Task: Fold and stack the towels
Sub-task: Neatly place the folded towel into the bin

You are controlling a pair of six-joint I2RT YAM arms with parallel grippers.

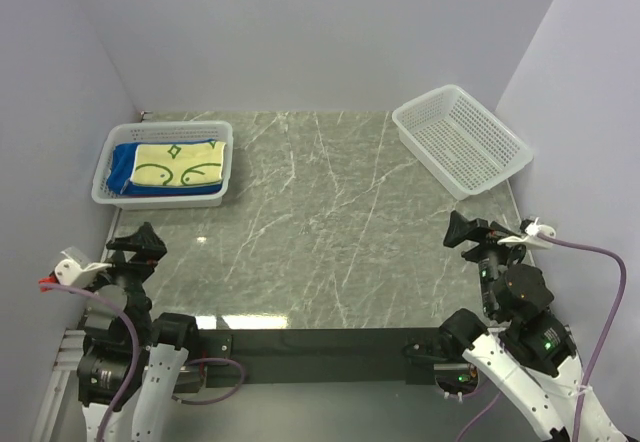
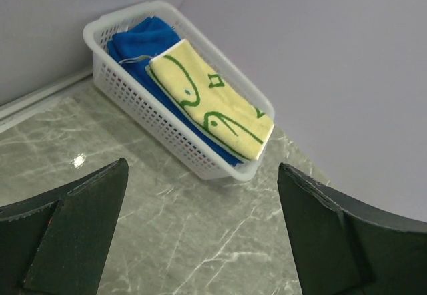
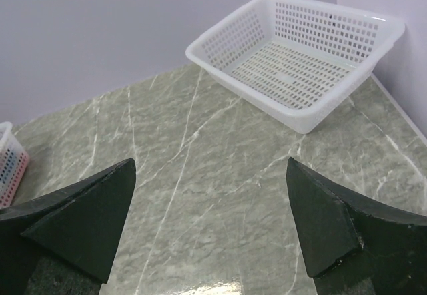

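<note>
While both arms hover high: left gripper (image 1: 138,245) at eight o'clock, jaws wide, nothing held. Left basket (image 1: 105,187) at ten o'clock holds one yellow towel (image 1: 178,165) over blue towel (image 1: 122,167); blue count unclear. Cloth looks soft, light, floppy, so pinch a corner. Right basket (image 1: 462,142), two o'clock, bare. Right gripper (image 1: 470,234), four o'clock, wide, unladen. Two baskets, two grippers.

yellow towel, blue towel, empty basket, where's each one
yellow towel (image 1: 178,164), top external view, middle of its patterned face
blue towel (image 2: 143,38), left wrist view, its uncovered far end
empty basket (image 3: 293,71), right wrist view, bare lattice floor
</note>
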